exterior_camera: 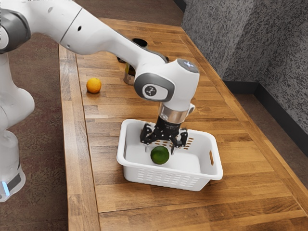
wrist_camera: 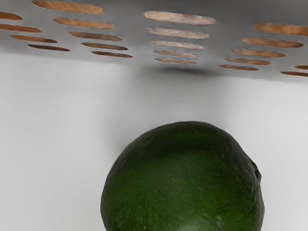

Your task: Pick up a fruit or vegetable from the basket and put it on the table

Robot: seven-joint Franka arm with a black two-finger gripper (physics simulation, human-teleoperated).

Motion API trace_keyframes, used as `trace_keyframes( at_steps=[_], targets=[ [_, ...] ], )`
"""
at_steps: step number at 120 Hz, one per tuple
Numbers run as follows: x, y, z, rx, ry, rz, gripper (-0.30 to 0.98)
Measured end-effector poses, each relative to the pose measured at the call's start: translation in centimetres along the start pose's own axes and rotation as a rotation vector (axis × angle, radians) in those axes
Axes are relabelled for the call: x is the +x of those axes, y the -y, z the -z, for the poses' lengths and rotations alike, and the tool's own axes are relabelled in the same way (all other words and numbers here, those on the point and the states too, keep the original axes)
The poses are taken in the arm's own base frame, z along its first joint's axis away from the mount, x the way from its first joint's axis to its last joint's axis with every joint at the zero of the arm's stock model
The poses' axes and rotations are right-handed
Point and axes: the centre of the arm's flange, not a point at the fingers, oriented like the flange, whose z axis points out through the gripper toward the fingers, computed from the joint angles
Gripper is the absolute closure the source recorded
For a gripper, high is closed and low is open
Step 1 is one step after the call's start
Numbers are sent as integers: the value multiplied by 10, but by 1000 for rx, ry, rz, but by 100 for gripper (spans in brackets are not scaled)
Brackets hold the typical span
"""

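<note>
— Green, rounded, smooth-skinned fruit (exterior_camera: 160,155) down in the white plastic basket (exterior_camera: 168,172), right? Any grip on it?

— None visible. Black two-finger gripper (exterior_camera: 160,148) with jaws spread, close to the fruit but pinching nothing

— Any danger from here?

— Mostly a poor bite. Hard to judge depth in the exterior view, so easy to close off-centre or too high on that curve, and then likely to squirt the fruit out and send it rolling along the smooth floor of the basket

— And the slotted inner wall (wrist_camera: 130,24)?

— Near enough to worry about. Could catch or scrape there with a sideways correction. Could also clip the rim on the way out, after too short a lift, or start a roll across the brown wooden surface (exterior_camera: 110,183) with a drop from too high

— Pose?

— White jointed arm (exterior_camera: 103,38) reaching in from the exterior view's upper left, folded steeply downward at the wrist. Hand above the basket, aimed down into it, with the green bulk close under the wrist camera

— So, centre first?

— Yes, then probably lower slightly, squeeze gently, lift straight up
</note>
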Motion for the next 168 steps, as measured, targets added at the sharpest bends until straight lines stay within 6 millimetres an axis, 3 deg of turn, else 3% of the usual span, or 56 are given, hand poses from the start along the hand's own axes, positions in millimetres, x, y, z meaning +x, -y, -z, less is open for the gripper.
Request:
trace_keyframes(
  at_steps=[35, 110, 168],
  targets=[
    [15, -5, -13, -22, -6, 7, 0],
    [18, -7, -44, -44, -10, -27, 0],
    [23, -9, -50, -65, -7, -39, 5]
  ],
)
